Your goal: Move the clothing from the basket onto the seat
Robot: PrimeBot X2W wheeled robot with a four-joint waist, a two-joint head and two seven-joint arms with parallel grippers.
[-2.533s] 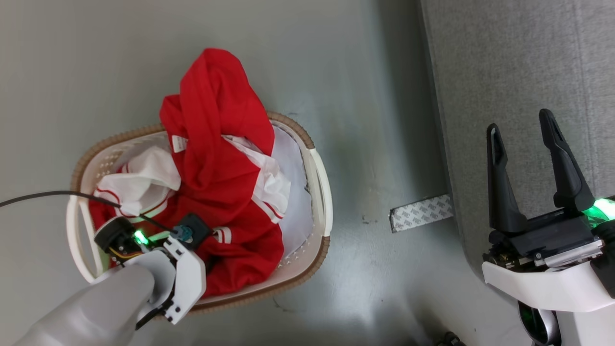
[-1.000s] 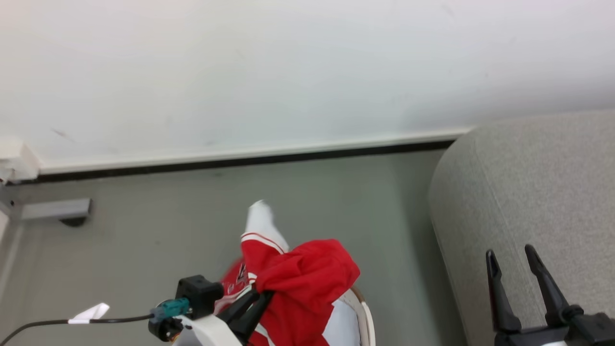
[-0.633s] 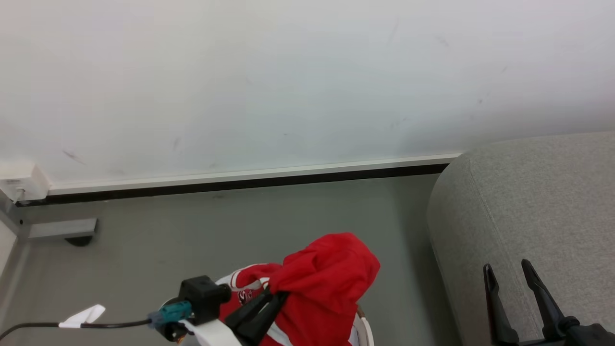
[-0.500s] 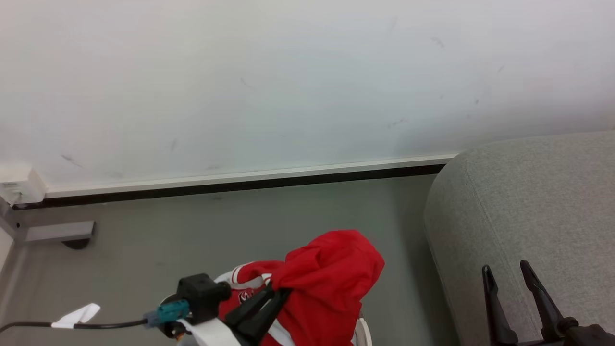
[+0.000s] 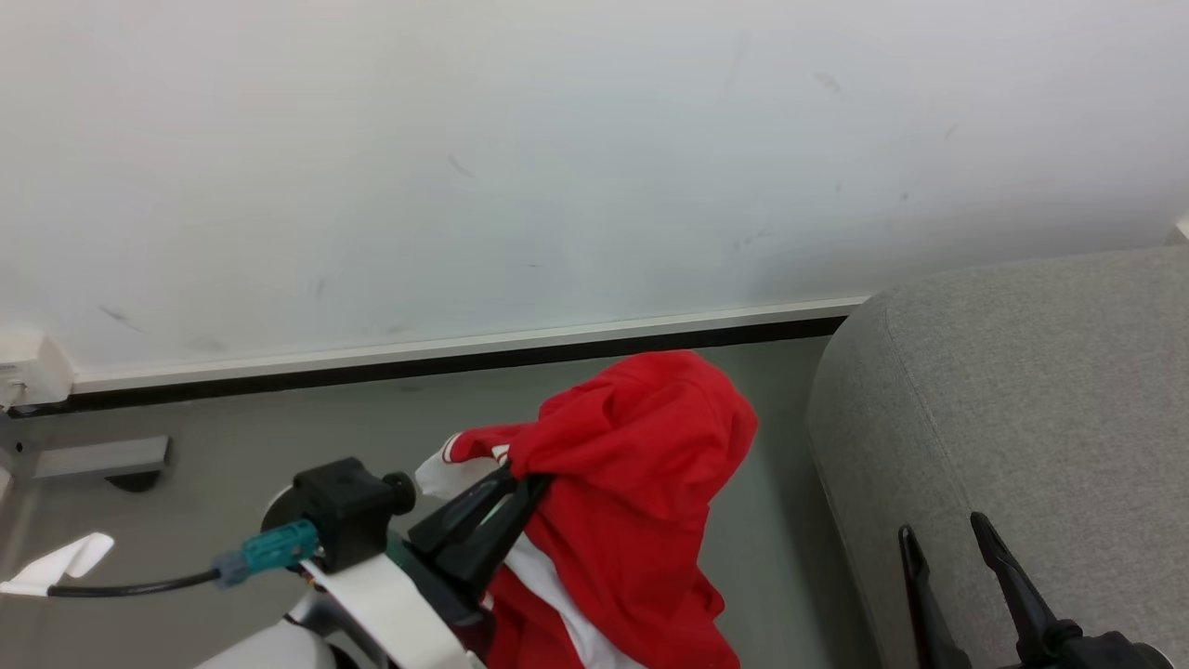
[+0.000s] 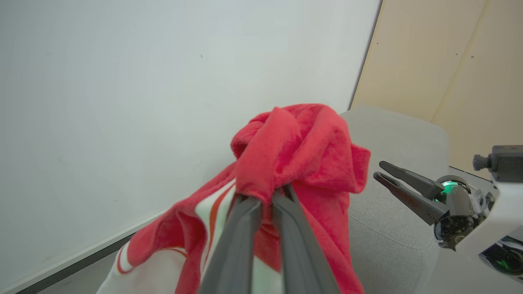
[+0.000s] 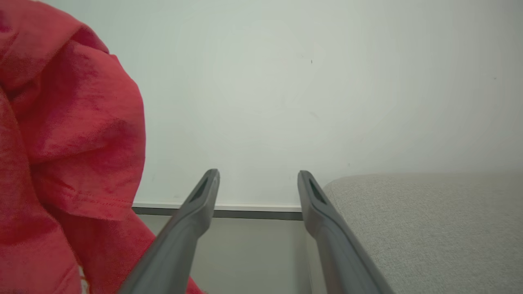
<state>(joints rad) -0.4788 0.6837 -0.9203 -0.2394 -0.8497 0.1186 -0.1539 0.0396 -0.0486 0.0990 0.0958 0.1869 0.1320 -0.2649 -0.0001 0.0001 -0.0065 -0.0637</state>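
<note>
Clothing (image 5: 641, 465) hangs pinched in the left gripper (image 5: 522, 478), held in the air just left of the seat (image 5: 1022, 372).

Both dark fingers (image 6: 241, 228) of that gripper are pressed together on a gathered fold of red fabric, and the rest of the garment, with its white panels and stripes, droops below the pinch. In the head view a strip of grey floor (image 5: 780, 520) shows between the garment and the seat's rounded end, so the two are apart. Over the seat's near edge, the right gripper (image 5: 941, 525) has its fingers spread wide with nothing between them. Behind the seat stands a white wall (image 5: 557, 139) with a dark skirting strip (image 5: 464, 362) along its foot.
</note>
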